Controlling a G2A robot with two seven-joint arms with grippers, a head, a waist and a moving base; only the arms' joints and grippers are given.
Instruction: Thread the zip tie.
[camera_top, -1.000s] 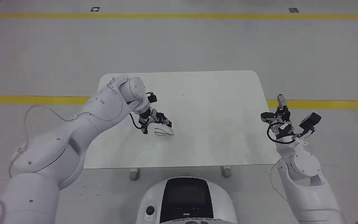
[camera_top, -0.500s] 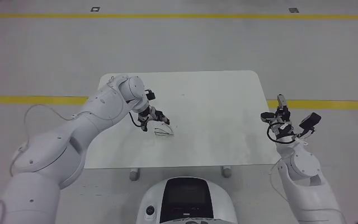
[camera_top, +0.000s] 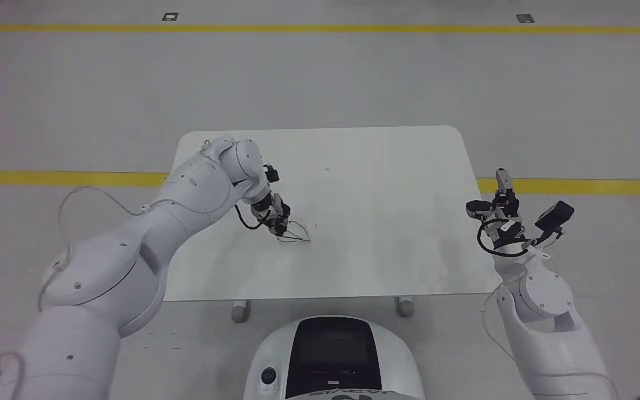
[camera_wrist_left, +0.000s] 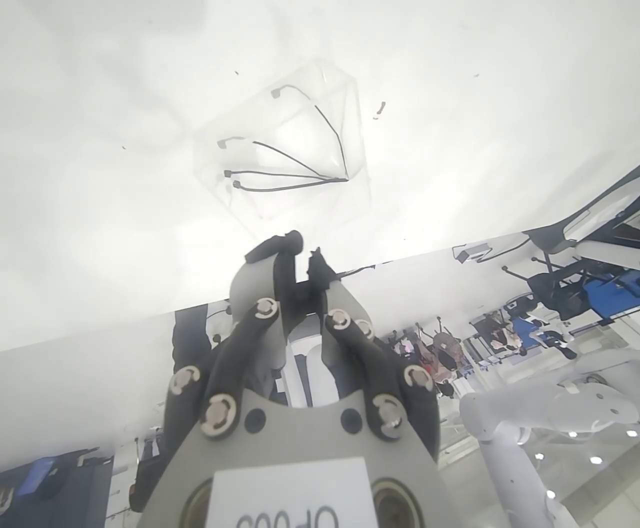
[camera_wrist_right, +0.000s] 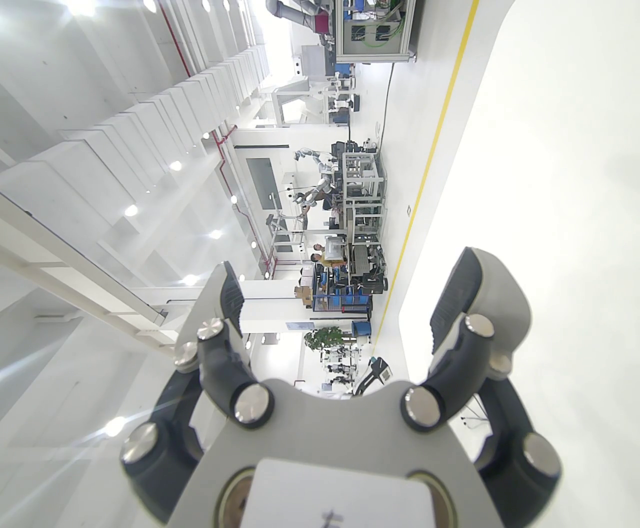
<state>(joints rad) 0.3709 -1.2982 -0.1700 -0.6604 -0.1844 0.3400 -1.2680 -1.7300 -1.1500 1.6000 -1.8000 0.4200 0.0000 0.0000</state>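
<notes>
**Threading not begun: ties lie bagged on the table**

On the left, the left pincer (camera_wrist_left: 303, 256) hangs low over the table (camera_top: 400, 190), about midway between the front and back edges on its own side. Its fingertips are drawn almost together, with only a sliver of gap between them, and I can make out nothing caught there. Whether it nips the very edge of the film I cannot tell, since clear plastic hides well.

Just beyond the tips lies a clear bag (camera_wrist_left: 330, 95), flat on the table top. Inside it are the ties (camera_wrist_left: 295, 176), thin and black. I make out four or so, fanned out from one corner where their tails meet, with the small square heads spread apart. None is looped and no tail has gone through a head.

Far over on the right, the right pincer (camera_wrist_right: 350, 295) is held off past the table's right edge, well apart from the bag. Its fingers are spread wide and empty.

As I judge it, the job is barely started. The bag has yet to be opened, a single tie drawn out, and its tail fed through its own head. That will likely need both arms, and the right one is nowhere near.
</notes>
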